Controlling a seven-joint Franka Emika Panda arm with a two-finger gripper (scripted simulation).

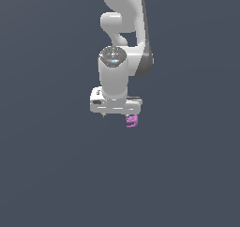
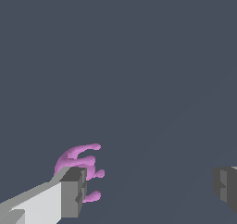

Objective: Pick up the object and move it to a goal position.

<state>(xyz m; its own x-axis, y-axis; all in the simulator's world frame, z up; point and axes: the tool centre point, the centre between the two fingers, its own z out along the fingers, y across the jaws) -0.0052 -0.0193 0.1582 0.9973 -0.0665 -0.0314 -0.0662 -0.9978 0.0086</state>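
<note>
- The object (image 2: 79, 165), that little pink-purple claw thing, isn't centred. In the wrist view it's pressed up against one finger (image 2: 71, 193), prongs curling into the gap.
- In the exterior view it pokes out at about 4 o'clock from the pincer (image 1: 117, 113).
- Pincer's spread wide and pinching nothing; the other finger (image 2: 227, 186) is well apart.
- My guess: I'd slide sideways toward the object before closing.

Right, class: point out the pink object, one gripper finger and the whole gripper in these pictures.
pink object (image 2: 78, 162): wrist view, on its central body where the prongs meet.
finger (image 2: 73, 195): wrist view, on the dark pad face beside the object.
gripper (image 2: 150, 190): wrist view, midway between the wide-apart fingertips.
</note>
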